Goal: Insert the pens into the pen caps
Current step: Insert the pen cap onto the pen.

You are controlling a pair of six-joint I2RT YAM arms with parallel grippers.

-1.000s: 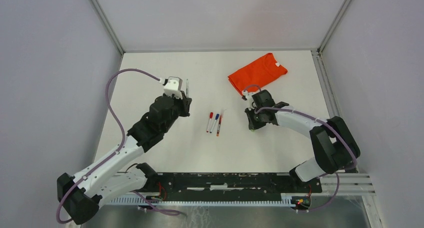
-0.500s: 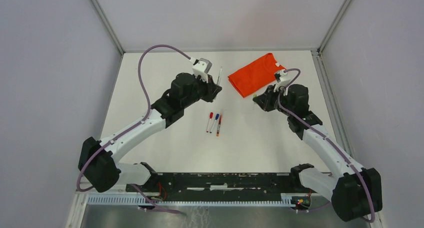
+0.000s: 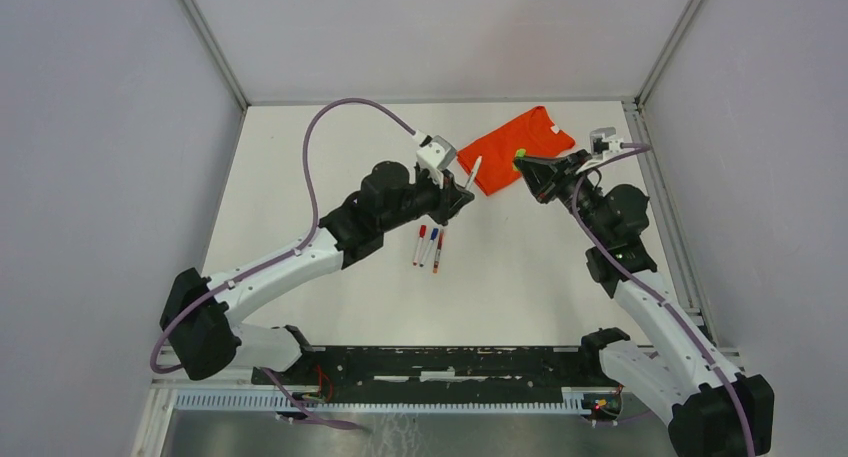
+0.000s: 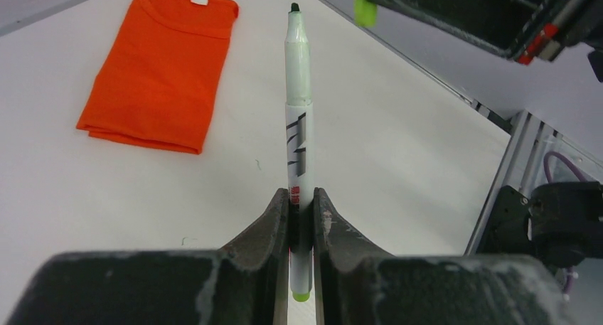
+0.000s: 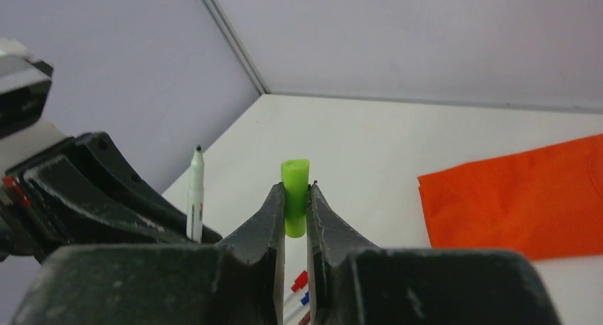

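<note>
Not yet joined
Left gripper (image 3: 465,189) clamps a white pen (image 3: 476,169); right gripper (image 3: 527,165) pinches a green cap (image 3: 520,156), near it.

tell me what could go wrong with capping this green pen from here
1. The left end effector grips the green pen near its tail, so the long free end may pivot when pushed.
2. The right end effector pinches the small green cap in mid-air; a slightly off-axis meeting could knock it loose, perhaps onto the orange shirt.
</note>
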